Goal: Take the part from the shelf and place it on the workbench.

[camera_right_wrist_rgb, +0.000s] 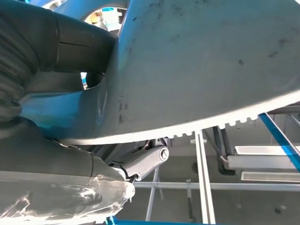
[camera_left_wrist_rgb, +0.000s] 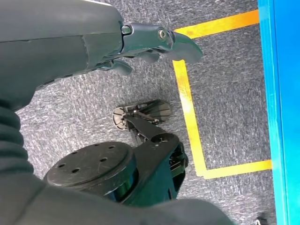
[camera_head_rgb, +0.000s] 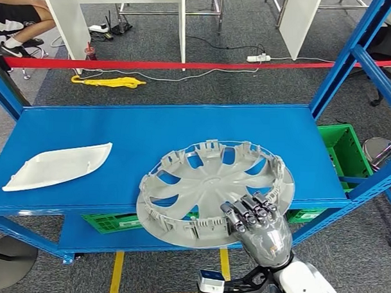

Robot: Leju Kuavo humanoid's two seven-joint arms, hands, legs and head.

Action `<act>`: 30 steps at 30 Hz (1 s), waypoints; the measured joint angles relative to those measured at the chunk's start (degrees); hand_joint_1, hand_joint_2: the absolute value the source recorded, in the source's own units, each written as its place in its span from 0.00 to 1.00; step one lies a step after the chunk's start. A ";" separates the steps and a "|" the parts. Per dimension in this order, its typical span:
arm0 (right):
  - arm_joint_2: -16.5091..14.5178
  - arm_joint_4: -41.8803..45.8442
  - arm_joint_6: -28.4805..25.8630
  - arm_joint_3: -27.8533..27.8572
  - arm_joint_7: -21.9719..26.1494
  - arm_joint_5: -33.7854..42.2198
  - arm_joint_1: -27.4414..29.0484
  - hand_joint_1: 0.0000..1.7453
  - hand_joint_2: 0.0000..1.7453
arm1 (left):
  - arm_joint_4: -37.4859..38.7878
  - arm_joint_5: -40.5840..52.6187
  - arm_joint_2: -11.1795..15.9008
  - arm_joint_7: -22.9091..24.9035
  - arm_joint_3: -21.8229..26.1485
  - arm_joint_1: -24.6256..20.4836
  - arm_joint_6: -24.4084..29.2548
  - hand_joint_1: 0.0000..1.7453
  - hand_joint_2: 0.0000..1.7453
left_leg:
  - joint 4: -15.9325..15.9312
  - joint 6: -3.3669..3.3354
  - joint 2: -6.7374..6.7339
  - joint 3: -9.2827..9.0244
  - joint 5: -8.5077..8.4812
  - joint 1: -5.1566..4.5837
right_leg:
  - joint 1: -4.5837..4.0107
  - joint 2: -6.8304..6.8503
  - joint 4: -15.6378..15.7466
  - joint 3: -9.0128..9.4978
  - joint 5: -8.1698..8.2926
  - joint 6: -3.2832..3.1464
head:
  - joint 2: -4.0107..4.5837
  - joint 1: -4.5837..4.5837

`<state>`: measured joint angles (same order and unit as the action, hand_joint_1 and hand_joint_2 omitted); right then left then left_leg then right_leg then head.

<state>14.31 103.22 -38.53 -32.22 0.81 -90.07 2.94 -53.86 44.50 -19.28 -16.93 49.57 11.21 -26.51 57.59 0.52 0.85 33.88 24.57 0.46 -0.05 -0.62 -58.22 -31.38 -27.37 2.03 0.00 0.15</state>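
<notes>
A grey wheel cover [camera_head_rgb: 211, 185] lies inner side up on the blue shelf [camera_head_rgb: 136, 128], its near rim hanging over the shelf's front edge. My right hand [camera_head_rgb: 259, 226] grips that near rim, fingers curled over the top. In the right wrist view the cover's smooth underside [camera_right_wrist_rgb: 212, 61] sits against the hand, with the thumb [camera_right_wrist_rgb: 145, 161] below it. A white curved panel [camera_head_rgb: 57, 166] lies on the shelf's left part, away from both hands. My left hand [camera_left_wrist_rgb: 148, 42] hangs over the grey carpet, fingers loosely apart and holding nothing.
Blue uprights [camera_head_rgb: 347, 55] frame the shelf's right end. Green crates [camera_head_rgb: 346, 152] stand on the lower level and to the right. A red tape barrier [camera_head_rgb: 187, 66] runs behind the shelf, and a person sits at the far left [camera_head_rgb: 19, 18]. Yellow floor lines [camera_left_wrist_rgb: 191, 117] mark the carpet.
</notes>
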 joint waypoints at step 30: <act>-4.47 13.84 -0.33 1.49 1.56 0.00 5.29 1.00 1.00 | -1.13 -1.14 0.09 -1.14 -3.93 1.03 2.24 0.00 1.00 | -0.02 0.01 0.00 0.00 0.01 0.00 | 0.00 0.00 0.00 -0.11 -0.05 0.01 | 0.00 0.00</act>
<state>9.84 117.06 -38.87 -30.74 2.37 -90.07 8.23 -54.98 43.36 -19.19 -18.08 45.63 12.24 -24.27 57.58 0.53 0.85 33.88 24.58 0.46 -0.06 -0.62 -58.22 -31.49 -27.42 2.04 0.00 0.15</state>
